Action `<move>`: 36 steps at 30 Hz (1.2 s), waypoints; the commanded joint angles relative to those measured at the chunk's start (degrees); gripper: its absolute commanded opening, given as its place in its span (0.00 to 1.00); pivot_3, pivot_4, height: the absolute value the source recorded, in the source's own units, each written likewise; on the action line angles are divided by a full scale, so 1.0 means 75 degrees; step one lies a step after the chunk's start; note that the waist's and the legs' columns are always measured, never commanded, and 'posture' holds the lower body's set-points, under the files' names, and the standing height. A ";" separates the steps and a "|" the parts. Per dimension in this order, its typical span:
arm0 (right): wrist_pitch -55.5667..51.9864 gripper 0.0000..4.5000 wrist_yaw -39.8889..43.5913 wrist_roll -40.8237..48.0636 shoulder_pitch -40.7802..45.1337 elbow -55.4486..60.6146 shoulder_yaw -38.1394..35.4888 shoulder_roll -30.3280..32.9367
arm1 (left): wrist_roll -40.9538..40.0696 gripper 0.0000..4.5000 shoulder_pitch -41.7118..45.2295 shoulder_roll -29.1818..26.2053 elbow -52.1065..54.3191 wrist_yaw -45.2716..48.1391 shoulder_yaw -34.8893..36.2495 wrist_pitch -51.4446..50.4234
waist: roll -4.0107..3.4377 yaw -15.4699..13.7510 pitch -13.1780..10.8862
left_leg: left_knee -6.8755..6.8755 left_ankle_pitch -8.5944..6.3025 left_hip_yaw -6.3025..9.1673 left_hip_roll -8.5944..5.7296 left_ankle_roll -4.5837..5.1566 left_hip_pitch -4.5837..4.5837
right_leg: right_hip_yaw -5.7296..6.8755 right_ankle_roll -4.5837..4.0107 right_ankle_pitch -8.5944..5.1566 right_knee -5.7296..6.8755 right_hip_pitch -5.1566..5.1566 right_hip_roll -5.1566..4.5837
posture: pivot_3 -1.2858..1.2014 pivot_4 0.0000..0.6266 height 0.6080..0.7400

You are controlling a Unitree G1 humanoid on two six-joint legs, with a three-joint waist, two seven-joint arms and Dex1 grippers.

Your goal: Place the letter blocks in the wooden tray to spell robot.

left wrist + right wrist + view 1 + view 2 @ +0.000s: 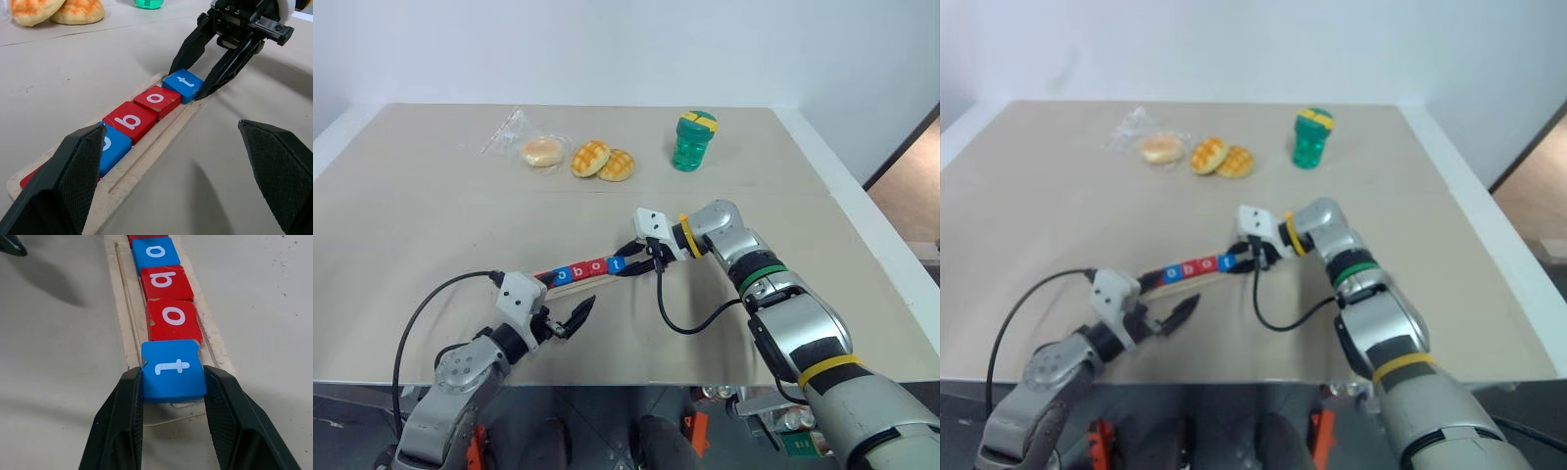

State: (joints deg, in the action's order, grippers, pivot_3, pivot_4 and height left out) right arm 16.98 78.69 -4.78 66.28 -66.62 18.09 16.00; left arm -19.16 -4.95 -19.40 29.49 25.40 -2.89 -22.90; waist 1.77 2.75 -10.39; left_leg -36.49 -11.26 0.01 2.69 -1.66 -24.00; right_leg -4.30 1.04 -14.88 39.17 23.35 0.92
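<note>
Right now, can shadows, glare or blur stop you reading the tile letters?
Left wrist view: t tile reads clearly, no glare; near left gripper fingers soft. Right wrist view: letters sharp, right gripper throws soft shadow. Left eye view: letters tiny.

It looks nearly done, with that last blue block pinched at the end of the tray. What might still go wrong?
The right gripper is shut on the t block, which sits at the very end of the tray. If it pulls away unevenly, the block may be dragged off the end or left skewed. The neighbouring red o block touches it, so a nudge might shift the row. The open left gripper hovers near the other end and may bump it.
</note>
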 commanded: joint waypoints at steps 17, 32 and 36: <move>0.0198 0.38 0.0118 -0.0145 0.0324 -0.0139 -0.0246 -0.0164 | -0.0042 1.00 -0.0065 -0.0004 0.0370 -0.0052 0.0018 -0.0004 | 0.0000 0.0000 0.0000 | 0.0001 0.0000 0.0000 0.0000 0.0000 0.0000 | 0.0000 0.0000 0.0000 0.0000 0.0000 0.0000 | 0.52 0.24 1.00; 0.0664 0.38 0.0414 -0.0323 0.0576 -0.0309 -0.0121 -0.0350 | -0.0063 1.00 -0.0115 0.0000 0.0389 -0.0081 0.0064 -0.0034 | -0.0001 0.0000 -0.0001 | 0.0003 0.0000 0.0001 0.0001 0.0000 0.0001 | 0.0001 -0.0001 0.0000 0.0000 0.0001 0.0001 | 0.52 0.24 1.00; 0.0682 0.38 0.0396 -0.0399 0.0613 -0.0380 -0.0142 -0.0367 | -0.0065 1.00 -0.0130 0.0004 0.0393 -0.0098 0.0073 -0.0046 | -0.0001 0.0000 -0.0001 | 0.0003 0.0000 0.0000 -0.0001 -0.0001 0.0000 | 0.0000 0.0000 -0.0001 0.0000 0.0000 -0.0001 | 0.52 0.24 1.00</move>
State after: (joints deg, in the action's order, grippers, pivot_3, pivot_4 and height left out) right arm 20.84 81.21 -7.18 68.29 -69.03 17.64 13.64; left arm -19.18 -5.68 -19.30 29.85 25.12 -2.87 -23.18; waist 1.76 2.75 -10.40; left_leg -36.47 -11.26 0.01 2.69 -1.67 -24.00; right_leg -4.30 1.04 -14.89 39.17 23.35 0.91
